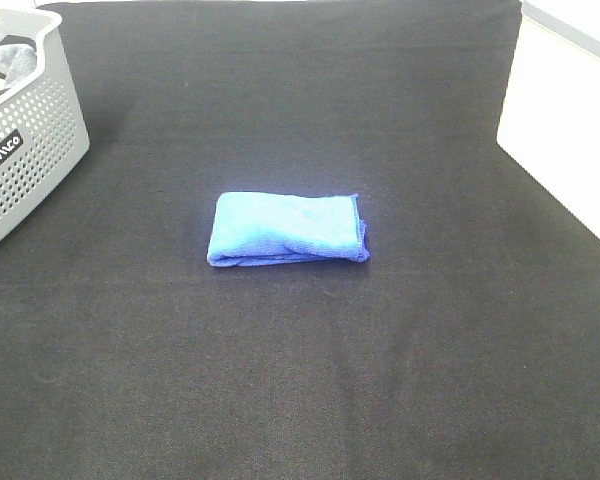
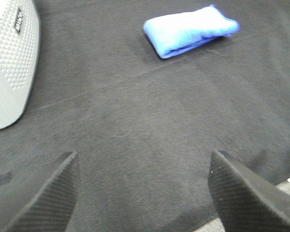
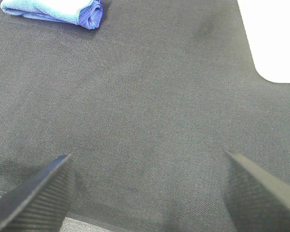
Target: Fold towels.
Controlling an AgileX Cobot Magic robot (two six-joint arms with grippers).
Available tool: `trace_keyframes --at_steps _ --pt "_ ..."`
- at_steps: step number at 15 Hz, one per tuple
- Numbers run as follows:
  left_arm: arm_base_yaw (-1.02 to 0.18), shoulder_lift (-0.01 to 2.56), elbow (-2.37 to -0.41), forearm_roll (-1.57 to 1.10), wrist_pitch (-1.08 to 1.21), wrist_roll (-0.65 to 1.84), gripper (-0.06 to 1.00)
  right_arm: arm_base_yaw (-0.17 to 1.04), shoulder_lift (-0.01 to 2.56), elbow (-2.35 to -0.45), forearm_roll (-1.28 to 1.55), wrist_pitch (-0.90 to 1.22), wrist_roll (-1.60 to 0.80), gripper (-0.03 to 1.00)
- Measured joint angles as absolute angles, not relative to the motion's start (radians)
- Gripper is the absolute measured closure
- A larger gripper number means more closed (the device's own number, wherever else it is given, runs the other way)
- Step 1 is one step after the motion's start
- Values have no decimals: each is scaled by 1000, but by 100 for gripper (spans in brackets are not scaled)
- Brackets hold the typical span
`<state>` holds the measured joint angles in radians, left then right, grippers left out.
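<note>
Towel (image 1: 285, 228), bright royal blue, lies folded into a compact oblong near the middle of the black-covered bench (image 1: 300, 380). Its long axis runs side to side across the exterior high view, with a slight tilt. The rounded fold faces the left side, and the darker stitched hem and layered edges show at the right end and along the near edge. It also shows in the left wrist view (image 2: 191, 30) and in the right wrist view (image 3: 55, 10), well apart from both tools.

A grey perforated plastic basket (image 1: 30, 150) stands at the far left corner of the bench, cut off by the frame; dull grey cloth (image 1: 12, 60) lies inside it.

The left tool (image 2: 145, 193) hangs above bare bench cover with its fingers (image 2: 48, 198) spread wide and nothing between them. The right tool (image 3: 147, 193) likewise stands wide apart and empty above the cover.
</note>
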<state>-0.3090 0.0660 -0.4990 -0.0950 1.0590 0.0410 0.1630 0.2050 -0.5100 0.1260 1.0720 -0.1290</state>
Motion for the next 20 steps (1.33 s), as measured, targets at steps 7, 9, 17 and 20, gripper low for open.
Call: trace_keyframes --at_steps 7,9,17,20 --pt "-39 66 -499 -95 1058 41 23 12 104 -510 131 1070 -129 19" --pt "-39 60 -499 -95 1058 41 23 12 40 -510 134 1070 -129 19" --pt "-39 -4 -499 -95 1056 41 23 12 -4 -506 139 1070 -127 19" --pt "-39 -4 -499 -95 1056 41 23 12 -4 -506 139 1070 -127 19"
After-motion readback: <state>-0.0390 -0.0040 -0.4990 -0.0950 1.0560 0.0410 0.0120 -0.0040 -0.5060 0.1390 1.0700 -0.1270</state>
